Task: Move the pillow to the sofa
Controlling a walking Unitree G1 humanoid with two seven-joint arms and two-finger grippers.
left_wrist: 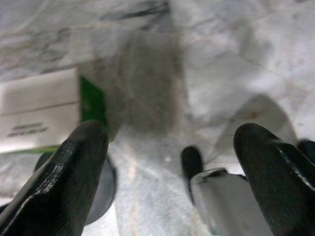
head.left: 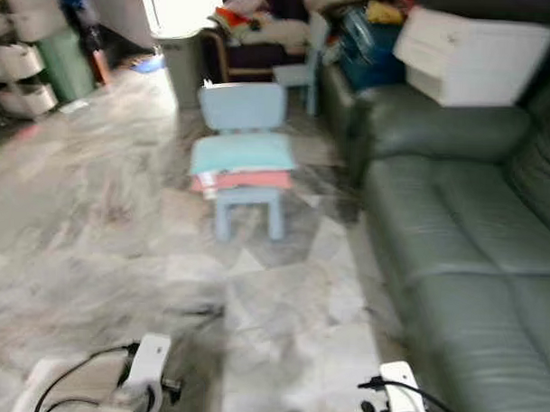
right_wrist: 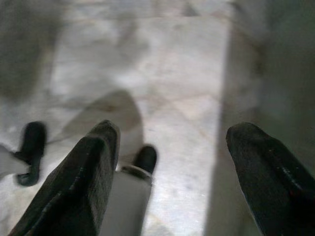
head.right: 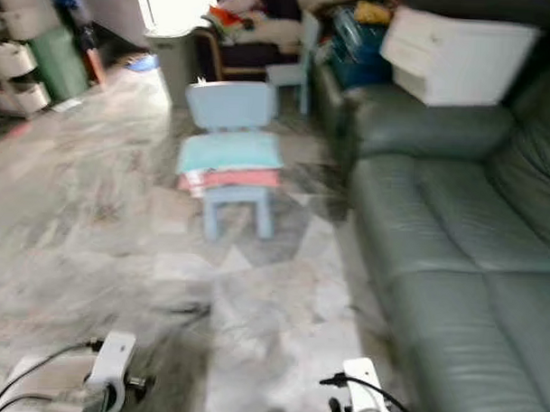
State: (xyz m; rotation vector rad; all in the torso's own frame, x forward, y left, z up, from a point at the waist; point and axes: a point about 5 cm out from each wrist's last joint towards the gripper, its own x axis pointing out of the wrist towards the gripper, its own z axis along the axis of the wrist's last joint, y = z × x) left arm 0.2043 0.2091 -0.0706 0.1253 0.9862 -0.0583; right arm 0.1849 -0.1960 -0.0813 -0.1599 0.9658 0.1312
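basically nothing done yet: the green sofa (head.left: 473, 231) sits bare on the right, the teal pillow (head.left: 242, 153) is on the little blue chair (head.left: 245, 110) ahead, and left gripper (left_wrist: 170, 152) and right gripper (right_wrist: 167, 152) hang spread apart, holding nothing.

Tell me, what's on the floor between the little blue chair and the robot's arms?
Just bare marble floor, going by the left eye view, from the blue chair down to both arms.

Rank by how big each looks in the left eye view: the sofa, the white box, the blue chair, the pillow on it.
1. Sofa
2. White box
3. Blue chair
4. Pillow

The box stands farther away than the chair, so its true rank is unsure.
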